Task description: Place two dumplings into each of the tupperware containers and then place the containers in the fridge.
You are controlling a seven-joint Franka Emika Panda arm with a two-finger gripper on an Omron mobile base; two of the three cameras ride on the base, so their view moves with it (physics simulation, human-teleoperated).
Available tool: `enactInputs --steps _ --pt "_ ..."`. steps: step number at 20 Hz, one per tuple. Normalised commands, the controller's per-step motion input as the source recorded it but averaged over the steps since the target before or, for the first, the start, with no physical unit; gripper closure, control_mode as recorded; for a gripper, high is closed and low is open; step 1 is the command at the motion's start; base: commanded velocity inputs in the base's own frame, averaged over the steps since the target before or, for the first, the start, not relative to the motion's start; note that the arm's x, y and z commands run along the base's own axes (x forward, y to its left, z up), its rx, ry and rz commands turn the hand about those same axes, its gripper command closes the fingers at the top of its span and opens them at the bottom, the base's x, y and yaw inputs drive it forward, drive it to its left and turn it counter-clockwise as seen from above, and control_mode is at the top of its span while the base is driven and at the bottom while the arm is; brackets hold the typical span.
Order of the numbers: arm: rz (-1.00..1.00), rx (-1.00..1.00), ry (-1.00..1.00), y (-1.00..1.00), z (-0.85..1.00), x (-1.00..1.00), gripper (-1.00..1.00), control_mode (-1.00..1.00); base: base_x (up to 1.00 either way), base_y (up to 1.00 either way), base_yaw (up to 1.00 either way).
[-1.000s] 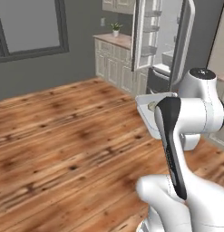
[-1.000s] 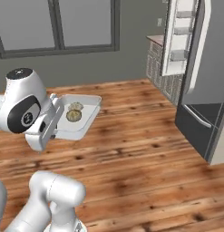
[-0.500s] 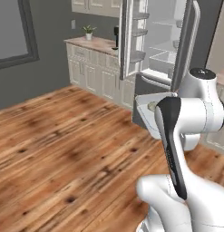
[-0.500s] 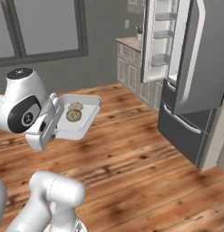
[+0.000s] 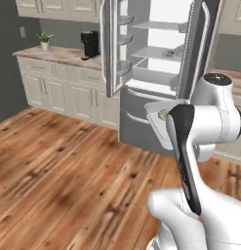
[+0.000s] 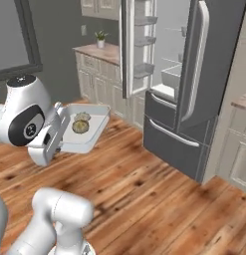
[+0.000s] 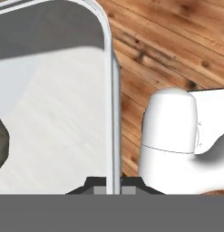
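Gripper point(image 7: 113, 188): clamped on container rim
Tupperware container point(image 6: 87, 133): held level ahead of hand
Dumplings point(image 6: 79, 124): two, inside
Fridge point(image 6: 194, 89): beyond, doors open

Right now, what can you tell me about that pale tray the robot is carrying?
The tupperware container is a shallow, whitish rectangular tray with rounded corners and a raised rim, plastic by its look. It is held roughly level above the wooden floor, in front of the open fridge. Two dumplings lie side by side inside it. The gripper is shut on its rim, one finger on each side of the wall, as the hand view shows.
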Motion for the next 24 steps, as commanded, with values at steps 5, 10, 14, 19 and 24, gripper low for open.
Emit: enactInputs --steps 5,10,14,19,24 --pt "0.0 0.0 0.0 0.0 0.0 0.0 1.0 1.0 0.89 0.97 -0.58" --pt "0.0 0.0 0.0 0.0 0.0 0.0 1.0 1.0 0.92 0.98 -0.57" --pt "0.0 0.0 0.0 0.0 0.0 0.0 1.0 1.0 1.0 0.68 -0.46" --pt "0.0 0.0 0.0 0.0 0.0 0.0 1.0 1.0 1.0 0.17 -0.27" --pt "0.0 0.0 0.0 0.0 0.0 0.0 1.0 1.0 0.86 -0.15 -0.16"
